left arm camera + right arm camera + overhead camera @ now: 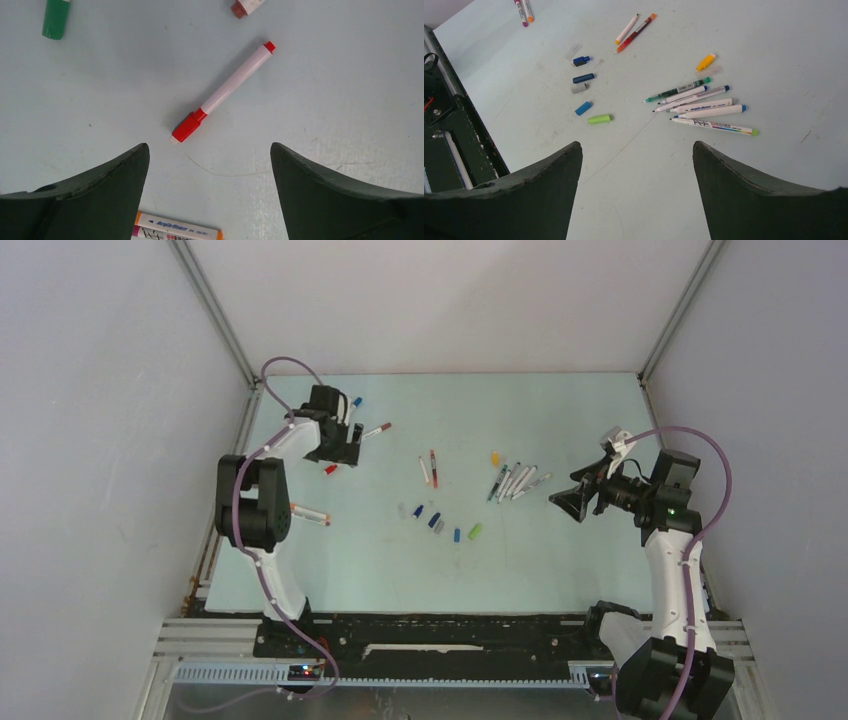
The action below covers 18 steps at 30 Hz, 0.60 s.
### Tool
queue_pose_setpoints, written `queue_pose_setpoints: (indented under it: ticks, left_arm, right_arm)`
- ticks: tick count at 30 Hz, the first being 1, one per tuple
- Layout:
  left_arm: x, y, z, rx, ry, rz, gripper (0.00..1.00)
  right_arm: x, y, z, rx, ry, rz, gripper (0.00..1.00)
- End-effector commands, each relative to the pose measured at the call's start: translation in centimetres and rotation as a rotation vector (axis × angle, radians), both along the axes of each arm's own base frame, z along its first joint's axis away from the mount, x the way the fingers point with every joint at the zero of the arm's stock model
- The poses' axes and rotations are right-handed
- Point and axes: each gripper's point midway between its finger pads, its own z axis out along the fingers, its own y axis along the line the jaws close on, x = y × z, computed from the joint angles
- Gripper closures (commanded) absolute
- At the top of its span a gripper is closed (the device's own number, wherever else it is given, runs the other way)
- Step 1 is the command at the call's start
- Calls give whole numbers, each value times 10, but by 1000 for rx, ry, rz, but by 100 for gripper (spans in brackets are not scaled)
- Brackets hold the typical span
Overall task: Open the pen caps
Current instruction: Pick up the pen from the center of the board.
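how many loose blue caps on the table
3, left of the pen bunch: far blue cap, middle blue cap, near light-blue cap. The left arm may hide more.

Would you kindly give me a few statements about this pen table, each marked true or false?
1. The left gripper is open, with a red-capped pen lying on the table in front of it. True.
2. That pen's red cap has been pulled off. False: it sits on the barrel.
3. The right gripper is holding a pen. False: it is open and empty above the table.
4. A lime-green cap lies loose on the table. True.
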Motion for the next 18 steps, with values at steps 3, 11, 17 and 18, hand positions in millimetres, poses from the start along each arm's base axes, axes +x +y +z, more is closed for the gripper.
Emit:
queue_pose_setpoints:
  ticks: [3, 11, 17, 18]
  left_arm:
    - [28, 5, 4, -70, -21, -17, 12]
    - [40, 1, -6, -109, 30, -33, 35]
    - [40, 3, -13, -134, 61, -22, 41]
    - [40, 2, -14, -138, 65, -23, 42]
  right_arm:
    - [0, 1, 6, -14, -31, 9, 17]
    - [1, -1, 5, -17, -28, 3, 17]
    - [2, -1, 5, -18, -28, 0, 17]
    - [2, -1, 5, -18, -27, 0, 17]
